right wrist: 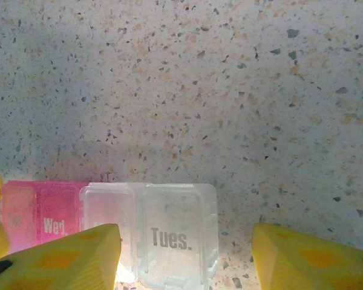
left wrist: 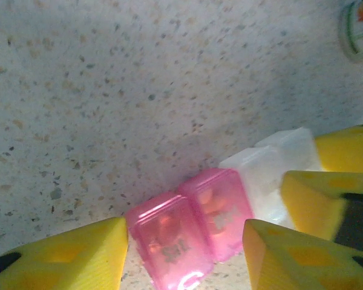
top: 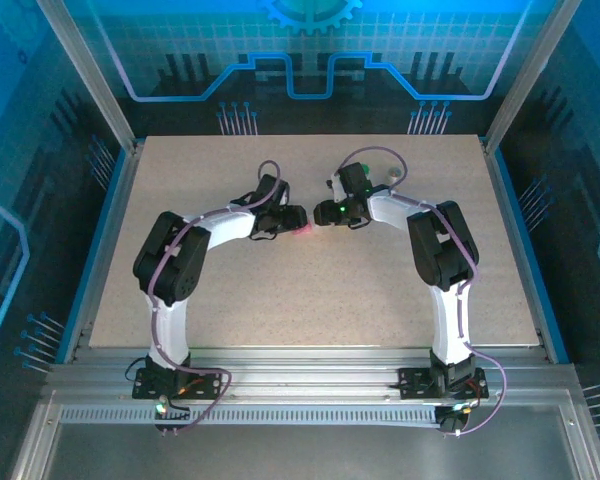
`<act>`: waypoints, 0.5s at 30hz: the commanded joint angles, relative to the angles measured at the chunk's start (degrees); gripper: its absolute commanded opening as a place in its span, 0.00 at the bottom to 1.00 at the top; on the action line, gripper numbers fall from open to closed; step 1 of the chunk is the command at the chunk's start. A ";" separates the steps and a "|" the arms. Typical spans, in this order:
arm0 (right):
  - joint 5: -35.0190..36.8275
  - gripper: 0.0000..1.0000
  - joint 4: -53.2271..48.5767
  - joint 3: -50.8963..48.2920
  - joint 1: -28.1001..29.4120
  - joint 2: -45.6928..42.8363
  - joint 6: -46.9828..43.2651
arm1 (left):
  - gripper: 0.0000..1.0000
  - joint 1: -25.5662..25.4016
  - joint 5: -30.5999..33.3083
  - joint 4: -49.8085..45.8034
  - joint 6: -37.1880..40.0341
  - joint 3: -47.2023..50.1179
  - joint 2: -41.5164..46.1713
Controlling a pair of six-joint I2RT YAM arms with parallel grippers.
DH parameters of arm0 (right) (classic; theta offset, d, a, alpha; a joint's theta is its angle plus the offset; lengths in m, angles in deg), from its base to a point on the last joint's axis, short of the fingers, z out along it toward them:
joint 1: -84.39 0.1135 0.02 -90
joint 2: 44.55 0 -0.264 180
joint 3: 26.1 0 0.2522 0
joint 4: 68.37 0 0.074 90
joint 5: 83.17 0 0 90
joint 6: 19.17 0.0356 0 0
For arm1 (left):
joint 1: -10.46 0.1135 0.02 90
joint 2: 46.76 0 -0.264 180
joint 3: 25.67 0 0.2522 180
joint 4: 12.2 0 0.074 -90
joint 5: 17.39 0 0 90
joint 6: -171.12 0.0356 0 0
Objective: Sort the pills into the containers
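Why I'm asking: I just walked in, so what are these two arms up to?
Both arms meet mid-table over a weekly pill box. The left gripper has its fingers on either side of the box's pink end; whether they grip it is unclear. The right gripper is open around the clear end, at the "Tues." compartment. A white bottle sits farther off on the table, untouched.

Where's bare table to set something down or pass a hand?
Free: near half of the speckled tabletop between the arms; also the far left corner. Crowded: far centre, both jaws at the pink and clear plastic pill box, white bottle with green cap behind the right arm.
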 commanded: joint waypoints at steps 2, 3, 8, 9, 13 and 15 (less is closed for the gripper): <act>-0.28 0.59 -1.87 0.87 -0.70 1.94 -0.59 | 0.54 0.52 -0.87 -1.62 -0.27 -2.50 -1.90; -0.37 0.59 -1.87 0.89 -0.75 1.89 -0.59 | 0.54 0.56 -0.89 -1.59 -0.23 -2.56 -2.11; -0.82 0.59 -1.70 0.94 -0.79 2.24 -0.54 | 0.54 0.46 -0.78 -1.78 0.09 -3.04 -3.25; -0.83 0.59 -1.70 0.98 -0.83 2.32 -0.48 | 0.54 0.38 -1.08 -1.77 0.08 -3.14 -3.43; -1.09 0.59 -1.65 0.99 -0.93 2.56 -0.29 | 0.54 -0.36 -1.20 -2.69 0.65 -3.62 -3.85; -1.09 0.59 -1.67 1.02 -1.01 2.63 -0.12 | 0.54 -0.69 -1.40 -3.62 1.06 -3.95 -4.31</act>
